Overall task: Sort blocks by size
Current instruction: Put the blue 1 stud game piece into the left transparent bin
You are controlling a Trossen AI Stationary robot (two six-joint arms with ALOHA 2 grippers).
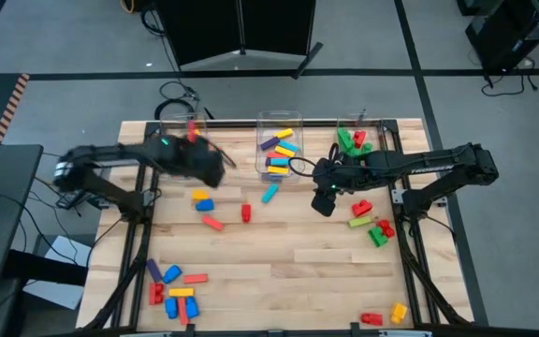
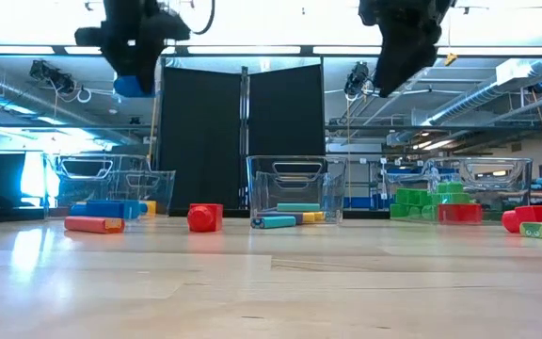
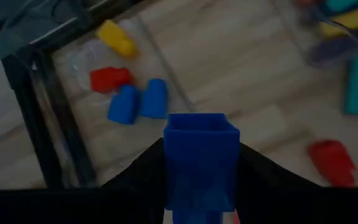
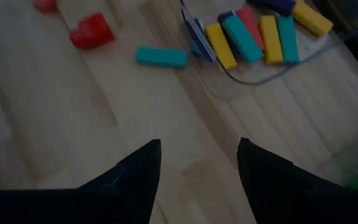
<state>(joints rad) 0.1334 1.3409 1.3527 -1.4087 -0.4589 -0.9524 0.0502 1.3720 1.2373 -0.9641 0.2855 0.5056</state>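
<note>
My left gripper (image 1: pixel 204 164) hangs high over the table's far left, beside the left clear bin (image 1: pixel 169 120), shut on a blue block (image 3: pixel 201 155). The low view shows that block (image 2: pixel 128 87) well above the table. Below it, the bin holds a yellow block (image 3: pixel 117 38), a red block (image 3: pixel 109 79) and two blue ones (image 3: pixel 138 102). My right gripper (image 1: pixel 324 204) stands open above bare wood, nearer than the middle bin (image 1: pixel 279 120), with nothing between its fingers (image 4: pixel 142 168). Loose blocks lie on the table. My left gripper pinches the blue block by two opposite sides (image 3: pixel 169 168) between its two fingers. The fingers slant down from above. The block's far end (image 3: pixel 201 124) sticks out past the fingertips. The block is lifted clear of the table.
The middle bin holds long yellow, cyan, red and purple blocks (image 4: pixel 260 34); the right bin (image 1: pixel 361 120) holds green and red chunky ones. A cyan block (image 1: pixel 269 194) and a red one (image 1: pixel 246 213) lie mid-table; clusters lie near left (image 1: pixel 174 290), right (image 1: pixel 371 223) and near right (image 1: pixel 384 316).
</note>
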